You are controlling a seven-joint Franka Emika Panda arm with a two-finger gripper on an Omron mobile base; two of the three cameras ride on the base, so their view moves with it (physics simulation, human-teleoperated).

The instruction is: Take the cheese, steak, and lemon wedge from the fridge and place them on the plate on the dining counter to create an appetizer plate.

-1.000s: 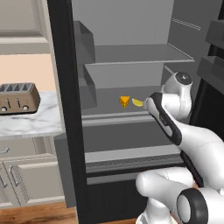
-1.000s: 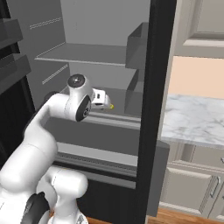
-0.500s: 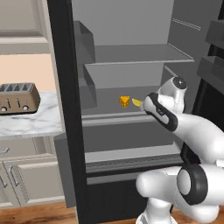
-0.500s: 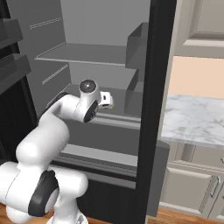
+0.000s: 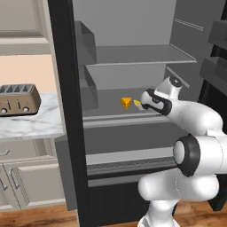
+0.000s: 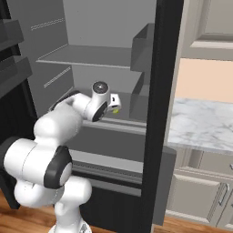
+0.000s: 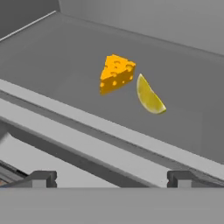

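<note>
The fridge point(image 5: 66, 133) stands open. On its middle grey shelf point(image 7: 61, 57) lie the cheese point(image 7: 115, 73), a chunky orange wedge, and just right of it the lemon wedge point(image 7: 149, 96), a pale yellow crescent. Both also show from the left base, the cheese point(image 5: 126, 103) with the lemon wedge point(image 5: 137, 104) beside it. My gripper point(image 7: 112, 179) hovers open in front of the shelf's lip, short of both pieces and holding nothing. From the base cameras the gripper point(image 5: 145, 100) sits right beside the lemon wedge point(image 6: 116, 110). The steak, the plate and the dining counter are out of view.
A toaster point(image 5: 17, 98) stands on the marble wall counter point(image 5: 40, 126) left of the fridge. Grey bins point(image 5: 86, 91) line the fridge's left wall; an upper shelf point(image 5: 133, 60) hangs over the hand. The open door with its bins point(image 5: 215, 71) flanks my arm on the right.
The arm has folded higher and further forward, and the hand has crept a little toward the lemon wedge. The jaws stayed open; cheese and lemon wedge have not moved.
</note>
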